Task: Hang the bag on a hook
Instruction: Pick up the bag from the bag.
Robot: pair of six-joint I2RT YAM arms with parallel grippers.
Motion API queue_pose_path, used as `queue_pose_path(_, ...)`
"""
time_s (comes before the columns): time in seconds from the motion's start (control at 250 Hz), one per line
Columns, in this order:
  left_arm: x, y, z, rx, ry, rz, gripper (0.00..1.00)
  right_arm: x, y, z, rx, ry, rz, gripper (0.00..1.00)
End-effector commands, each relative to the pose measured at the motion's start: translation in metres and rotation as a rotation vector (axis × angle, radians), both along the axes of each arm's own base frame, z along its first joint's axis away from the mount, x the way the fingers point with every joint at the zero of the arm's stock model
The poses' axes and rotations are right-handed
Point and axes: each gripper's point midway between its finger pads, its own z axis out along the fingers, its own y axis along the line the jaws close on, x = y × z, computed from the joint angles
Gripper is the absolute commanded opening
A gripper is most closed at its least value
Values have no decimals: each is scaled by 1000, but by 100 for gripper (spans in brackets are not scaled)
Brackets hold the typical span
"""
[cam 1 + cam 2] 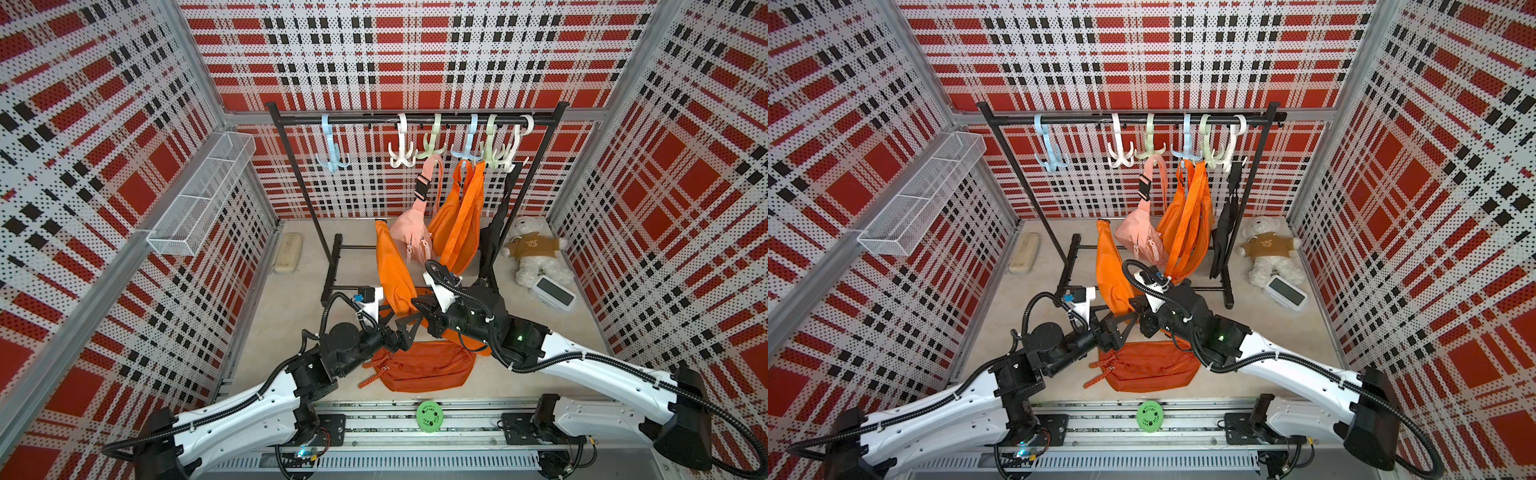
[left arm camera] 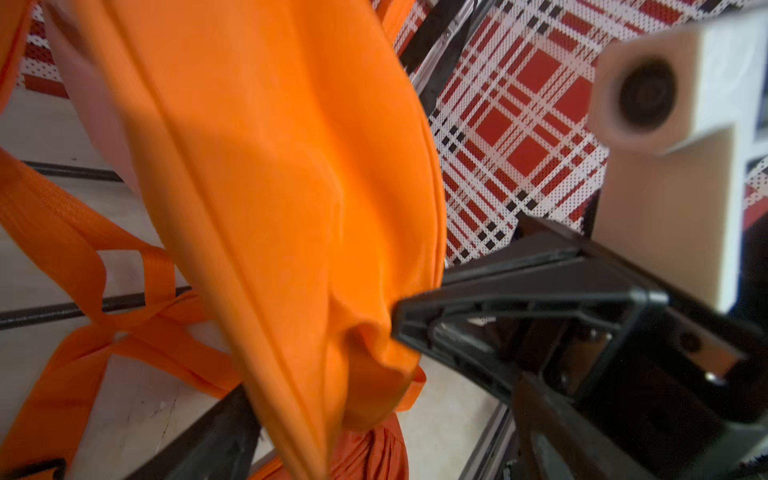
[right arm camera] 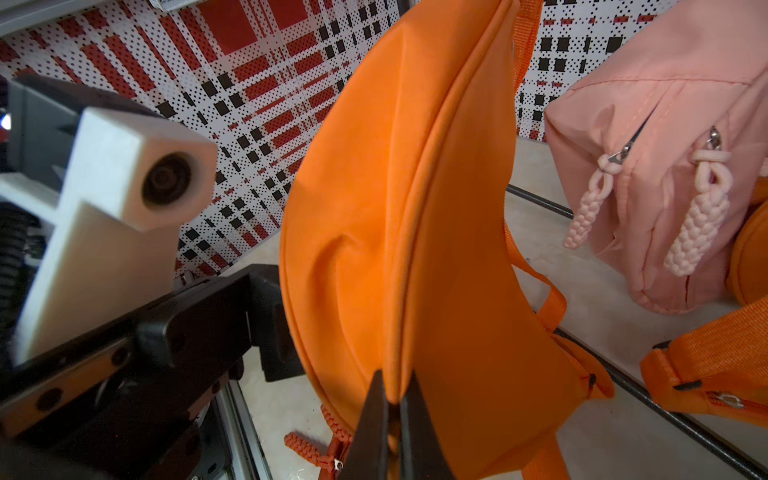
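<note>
1. Already, the right claw [image 3: 392,386] pinched the bright orange waist bag [image 1: 392,270] by its seam, holding it upright above the table [image 1: 291,316], low before the rack [image 1: 374,119].
2. The left claw [image 1: 409,328] stood spread beside the bag, gripping nothing.
3. Hanging seemingly remained: no hook carried it yet, and the blue hook [image 1: 332,156] at eleven o'clock of the bag hung free.

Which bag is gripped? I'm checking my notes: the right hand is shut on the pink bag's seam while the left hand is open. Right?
Wrong bag: the right hand is shut on the seam of the bright orange bag, not the pink bag beside it, as the right wrist view shows. The left hand is open.
</note>
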Motion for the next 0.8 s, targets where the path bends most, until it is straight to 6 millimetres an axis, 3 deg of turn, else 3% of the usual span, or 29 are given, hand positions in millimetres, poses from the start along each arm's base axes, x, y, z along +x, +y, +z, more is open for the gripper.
queue_pose_path(0.0,6,8,46,-131,-74,53,93,-4,-1,19,76,-42,7,0)
queue_pose_path(0.232,15,16,55,-142,-82,87,92,-7,7,11,59,-42,46,0)
queue_pose_path(0.424,26,-10,50,-94,-48,39,87,-20,28,12,-45,-122,40,0)
queue_pose_path(0.588,26,-21,54,-71,-63,31,60,-17,33,4,-99,-116,14,0)
queue_pose_path(0.684,26,-17,56,-57,-65,40,40,-16,28,4,-79,-125,-7,0)
queue_pose_path(0.796,24,-8,57,-39,-69,63,23,-13,17,11,-66,-145,-48,0)
